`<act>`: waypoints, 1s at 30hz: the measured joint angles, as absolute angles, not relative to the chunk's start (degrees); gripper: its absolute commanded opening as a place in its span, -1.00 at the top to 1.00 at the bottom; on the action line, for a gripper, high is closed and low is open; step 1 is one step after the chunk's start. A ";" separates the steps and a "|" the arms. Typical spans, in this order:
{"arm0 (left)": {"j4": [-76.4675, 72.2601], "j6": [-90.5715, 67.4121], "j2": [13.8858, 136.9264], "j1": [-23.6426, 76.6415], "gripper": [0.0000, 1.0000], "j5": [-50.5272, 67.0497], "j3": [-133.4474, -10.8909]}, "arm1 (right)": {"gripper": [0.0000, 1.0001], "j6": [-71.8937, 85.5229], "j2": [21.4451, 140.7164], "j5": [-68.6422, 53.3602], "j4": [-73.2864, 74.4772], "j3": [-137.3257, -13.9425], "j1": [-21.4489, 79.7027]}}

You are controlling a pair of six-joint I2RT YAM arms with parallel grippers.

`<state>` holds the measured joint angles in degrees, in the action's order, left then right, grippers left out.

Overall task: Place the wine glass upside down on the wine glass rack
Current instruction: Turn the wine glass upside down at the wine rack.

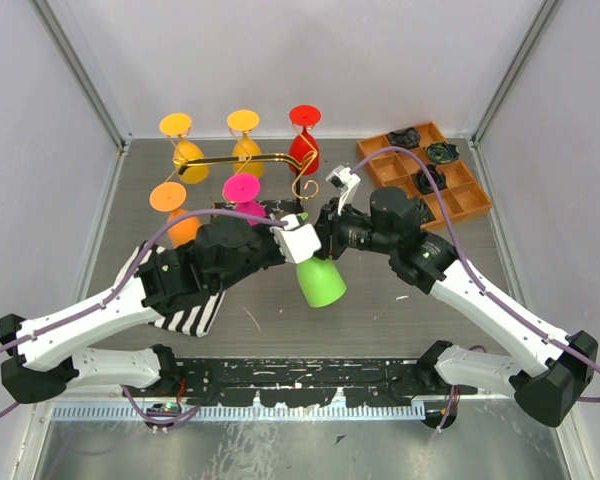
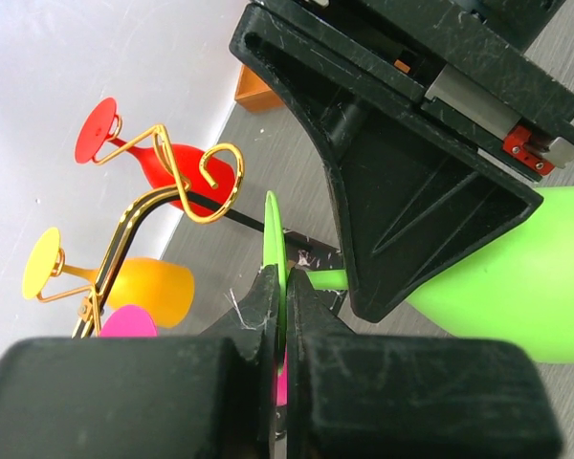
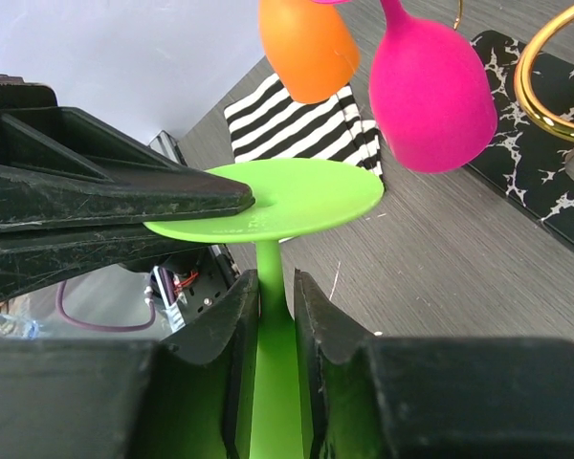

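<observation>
Handover above the tabletop (image 1: pixel 400 320): a green wine glass (image 1: pixel 322 283) hangs tilted between both arms, its bowl pointing toward the near edge and apparently clear of the surface. The left end effector (image 2: pixel 285 287) is clamped shut on the thin round foot (image 2: pixel 273 239), gripping it at the rim. The right end effector (image 3: pixel 273 296) is closed around the stem (image 3: pixel 268 263) just below that foot, likely to take over and carry the glass foot-up. The wine glass rack (image 1: pixel 235 160) stands just behind. A red glass (image 1: pixel 303 150) and a pink glass (image 1: pixel 242 190) already hang from it bowl-down, among others. One scroll hook (image 2: pixel 215 182) looks free, probably the target.
</observation>
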<state>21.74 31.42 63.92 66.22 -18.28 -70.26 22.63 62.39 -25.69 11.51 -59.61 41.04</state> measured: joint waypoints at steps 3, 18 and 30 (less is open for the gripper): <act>21.61 31.40 63.92 66.24 0.45 -18.50 -70.17 | 0.99 23.00 62.41 -25.47 11.53 -59.61 41.06; 19.49 30.79 61.58 66.22 0.04 -18.70 -69.21 | 0.99 23.73 62.78 -19.49 13.41 -59.61 41.10; 18.52 24.45 59.86 63.35 -0.21 -18.59 -70.54 | 0.99 18.94 56.18 -5.98 18.31 -59.09 41.08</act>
<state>18.52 24.45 59.86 63.35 -18.59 -70.54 18.94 56.18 -5.98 18.31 -59.09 41.08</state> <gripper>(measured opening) 0.595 0.220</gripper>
